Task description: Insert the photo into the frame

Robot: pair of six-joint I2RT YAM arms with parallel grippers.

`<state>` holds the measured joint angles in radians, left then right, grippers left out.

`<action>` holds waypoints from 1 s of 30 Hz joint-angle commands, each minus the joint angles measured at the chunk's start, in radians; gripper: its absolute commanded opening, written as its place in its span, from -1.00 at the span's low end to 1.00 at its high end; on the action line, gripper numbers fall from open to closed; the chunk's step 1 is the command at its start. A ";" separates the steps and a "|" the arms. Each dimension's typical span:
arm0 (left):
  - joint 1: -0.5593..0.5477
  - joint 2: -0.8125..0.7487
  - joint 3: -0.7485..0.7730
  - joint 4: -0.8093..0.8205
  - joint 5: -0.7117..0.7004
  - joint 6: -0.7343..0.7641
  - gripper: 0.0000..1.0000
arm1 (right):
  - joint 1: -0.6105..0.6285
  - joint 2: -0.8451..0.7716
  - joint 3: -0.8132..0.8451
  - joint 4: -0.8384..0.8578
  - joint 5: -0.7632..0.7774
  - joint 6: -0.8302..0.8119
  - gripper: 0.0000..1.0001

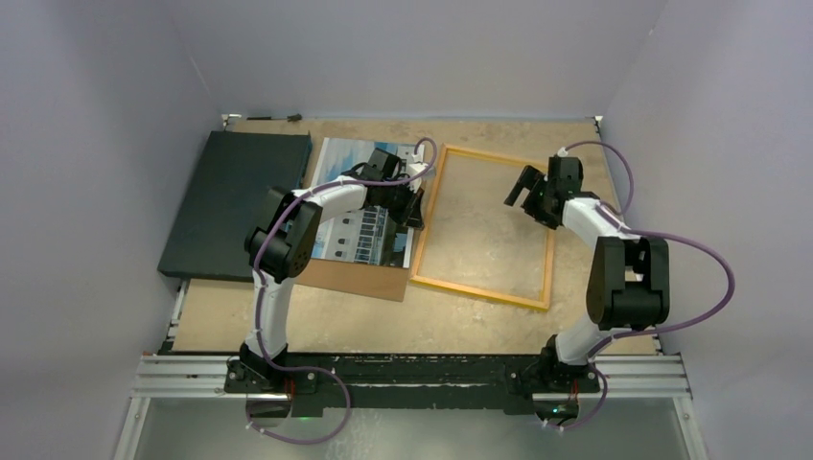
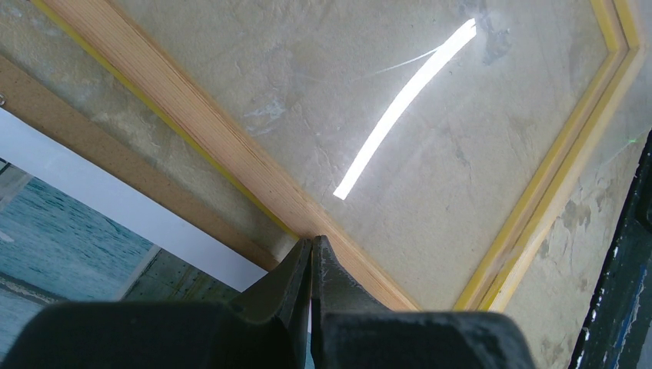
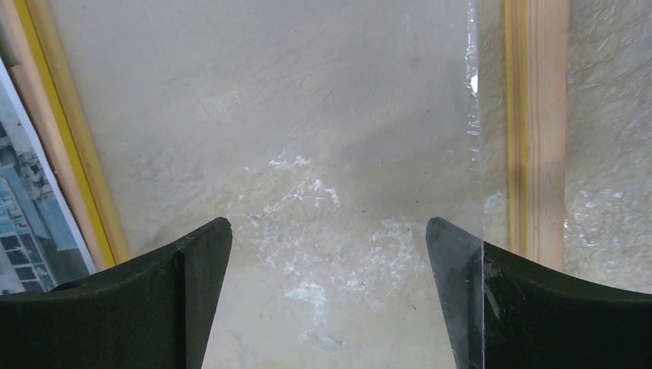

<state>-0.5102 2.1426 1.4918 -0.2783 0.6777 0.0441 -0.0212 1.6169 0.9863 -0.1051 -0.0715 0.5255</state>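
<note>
From above I see the photo point(image 1: 360, 238) lying face up on a brown backing board point(image 1: 350, 278), between the dark slab point(image 1: 235, 201) by the counter's point(image 1: 383, 321) left edge and the frame point(image 1: 479, 293), which lies flat in the middle of the counter, nearer its right edge. The left pincer point(image 1: 412, 203) sits over the photo's right edge, just beside the frame's left rail. The right pincer point(image 1: 522, 189) hangs over the frame's far right part. In the left wrist view the left pincer point(image 2: 311, 250) is closed with nothing between its jaws, its tips at the wood-toned rail of the frame point(image 2: 231, 150); I cannot tell whether they press on it. The photo point(image 2: 69, 231) shows its white border beside a strip of the backing board point(image 2: 115, 151). In the right wrist view the right pincer point(image 3: 329, 231) stands wide open and empty above the counter inside the frame point(image 3: 538, 115), and a sliver of the photo point(image 3: 31, 200) shows beyond the left rail. A straight glinting line point(image 3: 475, 115) looks like the edge of a clear pane. I judge the photo light, thin, bendy and slick, so pinching it flat will fail. I would take it at its right edge, or slide it off the board first. The frame looks stiff but light and may skid when nudged.
</note>
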 commanded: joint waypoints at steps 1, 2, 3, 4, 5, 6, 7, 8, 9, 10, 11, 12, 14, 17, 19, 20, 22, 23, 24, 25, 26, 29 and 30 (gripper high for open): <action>-0.014 0.000 -0.024 0.004 0.017 -0.003 -1.00 | 0.046 -0.002 0.080 -0.072 0.084 -0.060 0.98; -0.014 0.000 -0.023 0.004 0.017 -0.003 -1.00 | 0.050 -0.002 0.089 -0.084 0.113 -0.077 0.98; -0.013 -0.001 -0.023 0.005 0.018 -0.003 -1.00 | 0.053 -0.002 0.098 -0.094 0.140 -0.093 0.98; -0.014 -0.001 -0.023 0.004 0.018 -0.003 -1.00 | 0.055 -0.003 0.103 -0.103 0.158 -0.102 0.98; -0.014 -0.002 -0.022 0.004 0.018 -0.003 -1.00 | 0.056 -0.005 0.106 -0.105 0.161 -0.106 0.98; -0.014 -0.003 -0.024 0.006 0.017 -0.003 -1.00 | 0.057 -0.005 0.105 -0.103 0.157 -0.107 0.98; -0.014 -0.003 -0.022 0.006 0.017 -0.002 -1.00 | 0.060 -0.001 0.105 -0.100 0.150 -0.106 0.98; -0.013 -0.005 -0.022 0.006 0.018 -0.003 -1.00 | 0.063 0.006 0.105 -0.099 0.147 -0.105 0.98; -0.014 -0.004 -0.021 0.006 0.017 -0.003 -1.00 | 0.071 0.016 0.107 -0.101 0.147 -0.104 0.98; -0.014 -0.005 -0.021 0.006 0.018 -0.004 -1.00 | 0.078 0.026 0.110 -0.105 0.150 -0.104 0.98; -0.014 -0.006 -0.021 0.005 0.018 -0.004 -1.00 | 0.085 0.034 0.110 -0.106 0.153 -0.104 0.98; -0.014 -0.007 -0.022 0.005 0.019 -0.004 -1.00 | 0.088 0.039 0.108 -0.107 0.155 -0.104 0.98; -0.014 -0.009 -0.024 0.007 0.019 -0.004 -1.00 | 0.101 0.049 0.105 -0.105 0.161 -0.104 0.98; -0.013 -0.007 -0.024 0.008 0.019 -0.004 -1.00 | 0.112 0.056 0.104 -0.109 0.177 -0.107 0.98; -0.014 -0.008 -0.024 0.007 0.019 -0.004 -1.00 | 0.120 0.061 0.109 -0.118 0.199 -0.114 0.98; -0.014 -0.006 -0.024 0.009 0.020 -0.004 -1.00 | 0.122 0.061 0.113 -0.123 0.208 -0.117 0.98; -0.014 -0.005 -0.025 0.011 0.022 -0.006 -1.00 | 0.126 0.061 0.118 -0.126 0.211 -0.123 0.98; -0.015 -0.004 -0.025 0.012 0.022 -0.006 -1.00 | 0.129 0.059 0.117 -0.124 0.211 -0.128 0.98; -0.014 -0.004 -0.025 0.011 0.024 -0.006 -1.00 | 0.132 0.056 0.117 -0.121 0.216 -0.129 0.98; -0.014 -0.004 -0.025 0.012 0.024 -0.006 -1.00 | 0.134 0.057 0.117 -0.122 0.221 -0.132 0.98; -0.014 -0.004 -0.027 0.013 0.025 -0.007 -1.00 | 0.136 0.060 0.119 -0.122 0.221 -0.135 0.98; -0.014 -0.005 -0.030 0.015 0.030 -0.008 -1.00 | 0.144 0.077 0.131 -0.129 0.233 -0.142 0.97; -0.014 -0.006 -0.030 0.016 0.030 -0.009 -1.00 | 0.146 0.080 0.134 -0.132 0.242 -0.143 0.98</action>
<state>-0.5106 2.1426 1.4879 -0.2703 0.6827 0.0372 0.0933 1.6829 1.0695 -0.2165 0.1665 0.3801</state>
